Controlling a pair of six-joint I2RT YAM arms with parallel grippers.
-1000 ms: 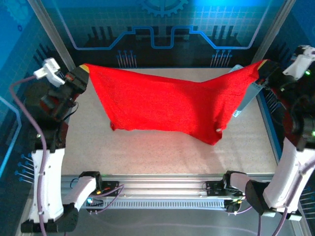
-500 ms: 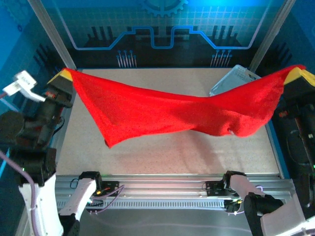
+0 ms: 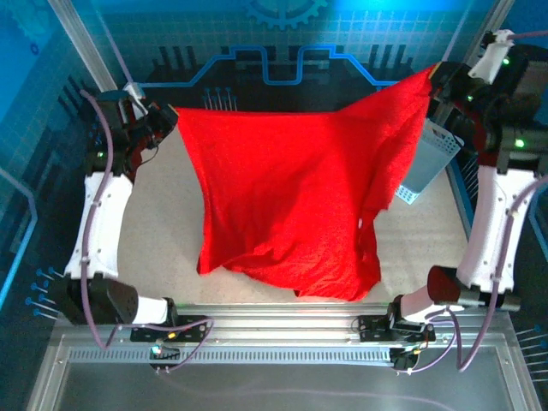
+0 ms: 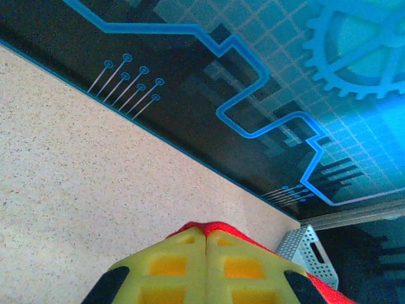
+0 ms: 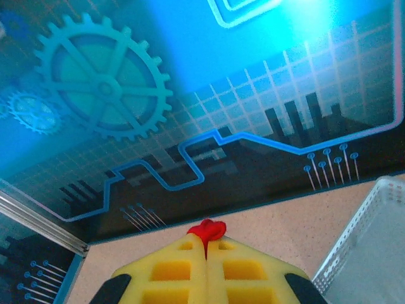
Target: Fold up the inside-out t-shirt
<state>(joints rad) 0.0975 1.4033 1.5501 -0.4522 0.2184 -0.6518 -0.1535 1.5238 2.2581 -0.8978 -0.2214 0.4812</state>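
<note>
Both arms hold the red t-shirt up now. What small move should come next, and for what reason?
Probably lower both grippers together, kept wide apart, to lay the t-shirt flat on the table. The left gripper and right gripper are each shut on its far edge, and the cloth hangs spread between them.

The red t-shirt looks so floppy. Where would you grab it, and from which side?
I'd take the red t-shirt at its two top corners, each from its own outer side, as the left gripper and right gripper do now, shut on the cloth. Limp fabric has no firm part, but pinched at both corners it hangs spread like a sheet, with the lower edge loose.
</note>
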